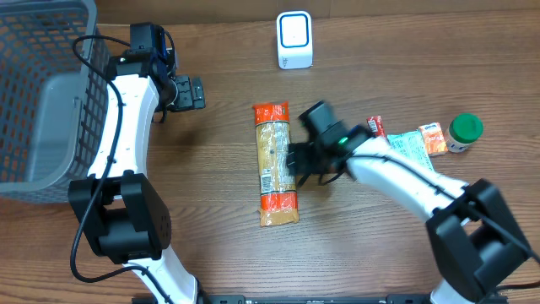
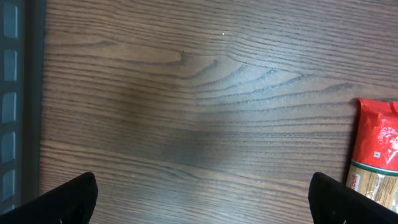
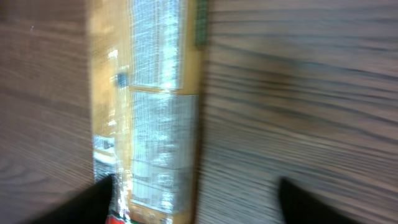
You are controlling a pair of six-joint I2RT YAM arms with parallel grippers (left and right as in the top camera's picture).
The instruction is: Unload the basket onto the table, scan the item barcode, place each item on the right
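A long pasta packet [image 1: 276,165] with red ends lies flat on the wooden table, label side up. My right gripper [image 1: 294,162] is open at the packet's right edge, about halfway along it. In the blurred right wrist view the packet [image 3: 149,112] lies by the left finger [image 3: 93,199], and the gripper [image 3: 196,199] has bare table across most of its gap. My left gripper [image 1: 190,91] is open over bare wood at the back left. Its wrist view shows the gripper [image 2: 205,202] holding nothing and the packet's red end [image 2: 376,168] at the right edge. A white scanner [image 1: 294,40] stands at the back.
A grey plastic basket [image 1: 42,93] fills the far left. To the right lie a small red sachet [image 1: 375,127], a pale green packet [image 1: 412,145], an orange packet [image 1: 434,138] and a green-capped bottle [image 1: 463,131].
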